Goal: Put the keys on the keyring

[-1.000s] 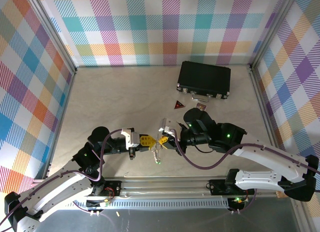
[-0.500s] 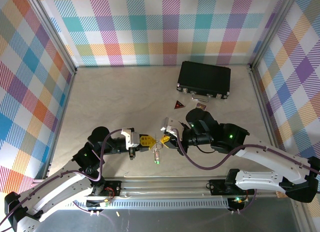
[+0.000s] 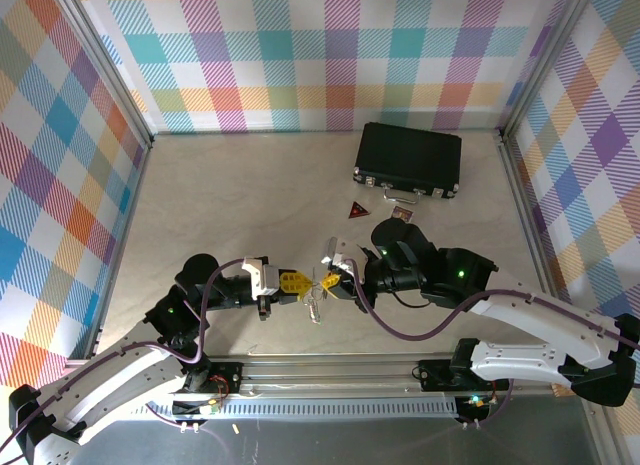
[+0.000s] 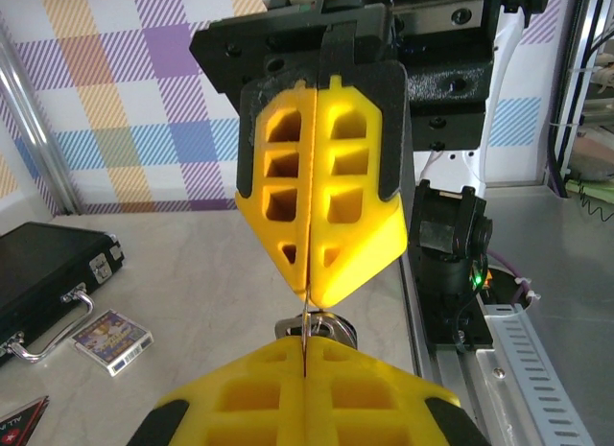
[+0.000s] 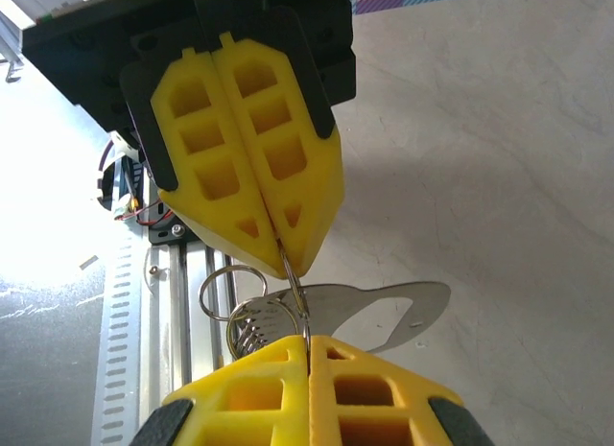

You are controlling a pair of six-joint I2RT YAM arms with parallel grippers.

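1. While both the left end effector (image 3: pixel 296 282) and the right end effector (image 3: pixel 330 281) are clamped fully shut on one thin wire of the keyring (image 5: pixel 230 293), held above the near side of the counter (image 3: pixel 250 205), you risk bending it if they pull apart.
2. Let the wire slip, and the dangling fob (image 5: pixel 384 312) probably drops.
3. Your right wrist view separates the wire loops from the flat metal fob; from above they blur into one silvery dangle.

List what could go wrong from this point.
Both the left claw and the right claw are shut on the same thin ring, tip to tip; pulling apart could bend it or let it slip.
The metal fob dangles loose beneath them near the front rail; a drop might land it there.
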